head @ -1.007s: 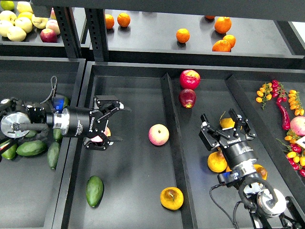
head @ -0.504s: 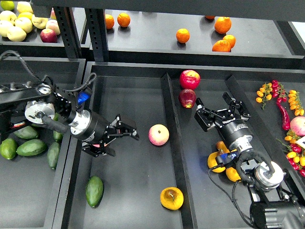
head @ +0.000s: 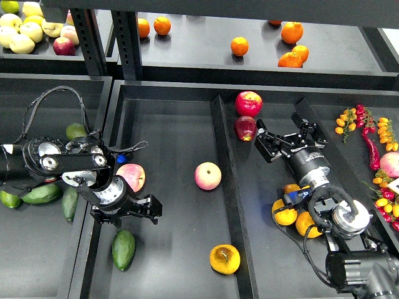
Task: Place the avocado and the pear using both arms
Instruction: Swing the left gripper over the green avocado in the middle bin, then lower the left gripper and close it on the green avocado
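Note:
The dark green avocado (head: 123, 249) lies near the front left of the middle tray (head: 174, 131). The yellow-orange pear (head: 224, 258), with a dark brown blotch on top, lies at the front right of the same tray. My left gripper (head: 124, 216) is open and empty. It points down at the tray just above the avocado and does not touch it. My right gripper (head: 285, 132) is open and empty. It hovers over the right tray next to a dark red apple (head: 245, 128), far from the pear.
Two pink-yellow apples (head: 131, 176) (head: 207, 175) lie in the middle tray. A red apple (head: 248, 103) sits at the divider. Orange fruit (head: 283, 212) lies under my right arm. Several avocados (head: 40, 194) fill the left tray. Oranges (head: 239, 46) sit on the back shelf, and chilies and small tomatoes (head: 368, 134) lie at the right.
My left gripper swung from pointing right to pointing down and came close above the avocado, uncovering a pink apple. My right gripper moved slightly up and back, staying open.

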Controlling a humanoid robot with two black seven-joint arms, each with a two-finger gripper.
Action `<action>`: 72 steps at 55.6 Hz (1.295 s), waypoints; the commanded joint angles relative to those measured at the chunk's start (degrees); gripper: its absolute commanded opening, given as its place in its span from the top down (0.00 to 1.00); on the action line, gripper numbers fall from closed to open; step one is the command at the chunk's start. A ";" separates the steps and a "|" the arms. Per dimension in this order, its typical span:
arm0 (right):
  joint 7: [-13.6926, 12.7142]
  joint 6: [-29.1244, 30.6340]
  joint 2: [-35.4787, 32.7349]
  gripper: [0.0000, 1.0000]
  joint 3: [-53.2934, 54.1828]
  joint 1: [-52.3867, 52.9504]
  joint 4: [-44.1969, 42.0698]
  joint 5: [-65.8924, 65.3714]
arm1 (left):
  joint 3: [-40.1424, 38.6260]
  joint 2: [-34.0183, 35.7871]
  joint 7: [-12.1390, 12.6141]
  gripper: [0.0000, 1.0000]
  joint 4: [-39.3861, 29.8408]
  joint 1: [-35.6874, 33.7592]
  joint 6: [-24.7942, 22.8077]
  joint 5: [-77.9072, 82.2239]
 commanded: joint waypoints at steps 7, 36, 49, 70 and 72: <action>-0.09 0.10 0.00 0.00 0.44 -0.01 0.24 0.08 | 3.87 -3.59 0.01 0.00 5.64 2.02 0.00 -0.18; -0.26 0.27 0.00 0.00 0.44 -0.01 0.16 0.17 | 5.02 -8.16 0.01 0.01 12.06 4.22 0.00 -0.09; -0.26 0.19 0.00 0.00 0.35 -0.01 0.16 0.25 | 6.77 -8.16 0.01 0.01 12.15 4.39 0.00 0.00; -0.26 0.27 0.00 0.00 0.35 -0.01 0.16 0.25 | 8.44 -11.32 0.01 0.01 12.24 4.75 0.00 -0.18; -0.26 0.19 0.00 0.00 0.35 -0.01 0.16 0.25 | 8.44 -11.67 0.01 0.01 12.33 4.75 0.00 -0.18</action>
